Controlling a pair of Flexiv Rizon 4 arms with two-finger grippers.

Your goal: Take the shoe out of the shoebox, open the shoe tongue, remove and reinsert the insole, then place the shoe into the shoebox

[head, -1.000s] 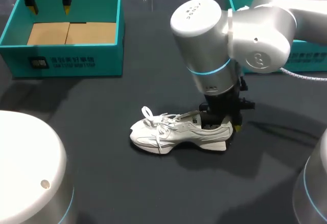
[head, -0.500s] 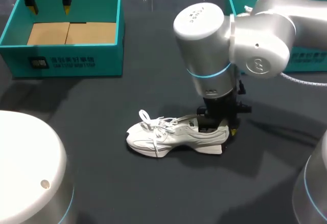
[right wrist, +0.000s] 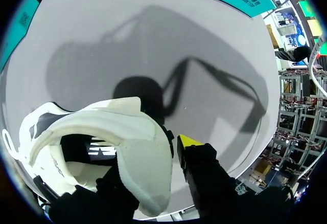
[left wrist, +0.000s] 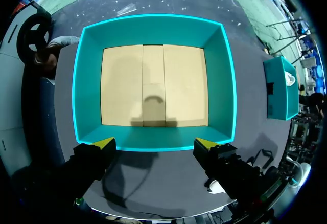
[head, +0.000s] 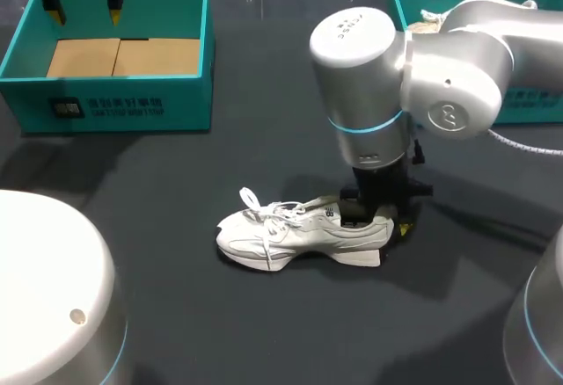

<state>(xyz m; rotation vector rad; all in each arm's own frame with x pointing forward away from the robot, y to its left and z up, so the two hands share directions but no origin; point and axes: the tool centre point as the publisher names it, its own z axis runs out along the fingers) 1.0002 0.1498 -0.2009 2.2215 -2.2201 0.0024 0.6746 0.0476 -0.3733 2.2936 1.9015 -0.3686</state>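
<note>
The left box [head: 176,108], at ten o'clock from the shoe [head: 299,231], has a dark label and a line of dark characters on its front wall, too small to read. The right box [head: 541,108], at two o'clock, bears similar dark print. The right arm [head: 457,60] shows a round emblem and tiny cap lettering, and the shoe a small dark side mark, none of it legible.

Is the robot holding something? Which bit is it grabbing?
The right gripper is opening around the white shoe's heel and no longer pinches it. The left gripper is open and holds nothing.
</note>
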